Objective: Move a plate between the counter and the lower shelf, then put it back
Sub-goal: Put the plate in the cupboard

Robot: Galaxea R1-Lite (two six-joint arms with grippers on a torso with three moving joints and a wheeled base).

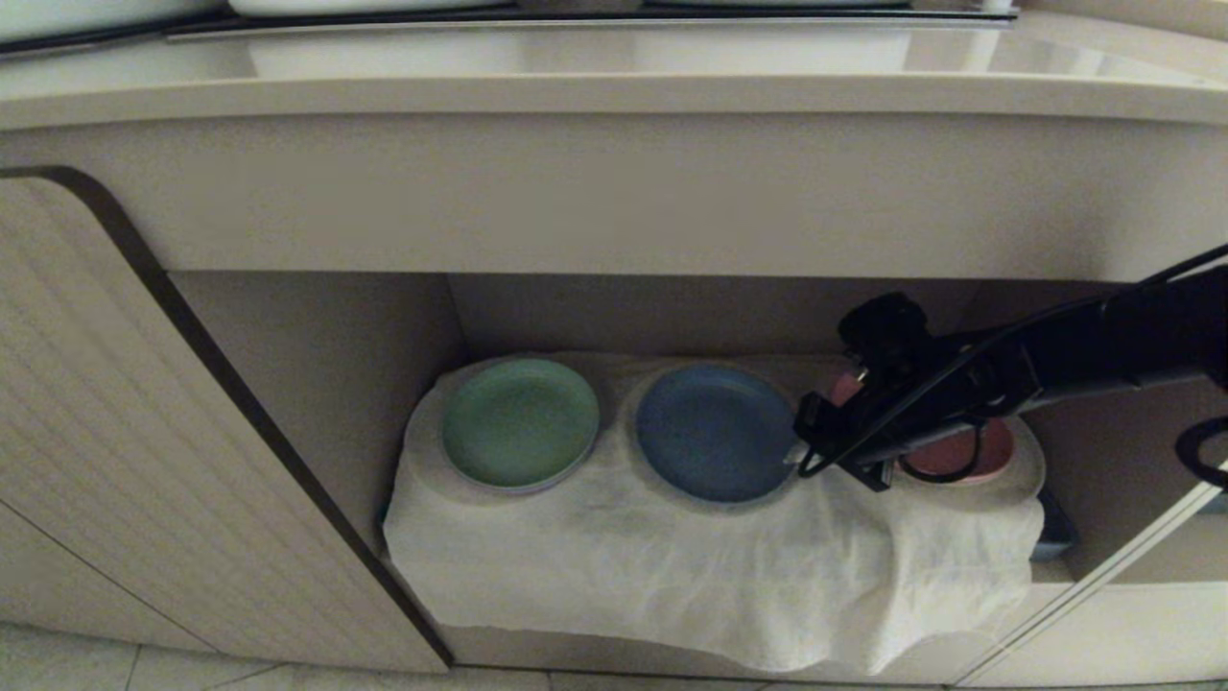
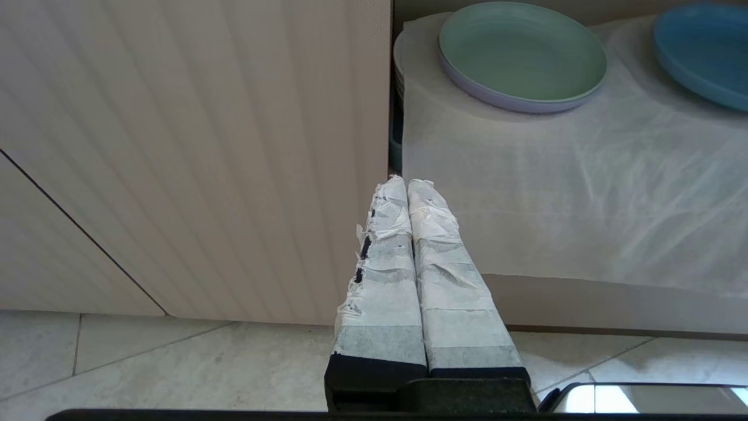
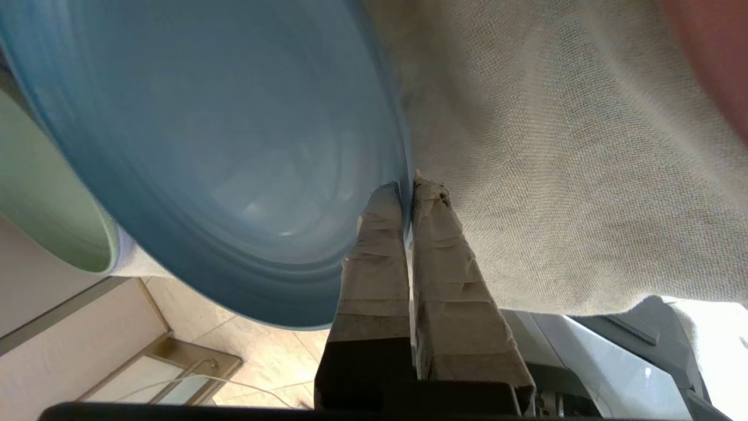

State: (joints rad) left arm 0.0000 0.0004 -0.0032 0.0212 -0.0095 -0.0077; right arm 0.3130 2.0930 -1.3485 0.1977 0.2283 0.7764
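taped fingers (image 3: 435,234) of the right gripper (image 3: 407,190) fill the near part of the right wrist view, pressed onto the rim of the plate (image 1: 717,432), one finger on its blue inside face and the other at its outer edge against the white cloth (image 1: 691,566). the plate sits on the middle hump of that cloth inside the lower shelf (image 1: 317,384), between the green plate (image 1: 520,420) and the pink plate (image 1: 959,451), which the right arm partly hides. the counter (image 1: 614,91) runs overhead, its thick front edge overhanging the recess.

the grip is only a narrow pinch on the rim, so the plate's weight could tip it or slip it out as it is set down. the outer finger may have caught cloth as well; whether it has cannot be told, but dragging the cloth could unsettle the neighbouring plates. once the plate is let go, raising too early would knock the empty gripper against the underside of the counter, so the exit probably needs to come outward first.

the left gripper (image 2: 407,184) hangs idle outside by the cabinet door (image 2: 193,152), fingers pressed together on nothing.
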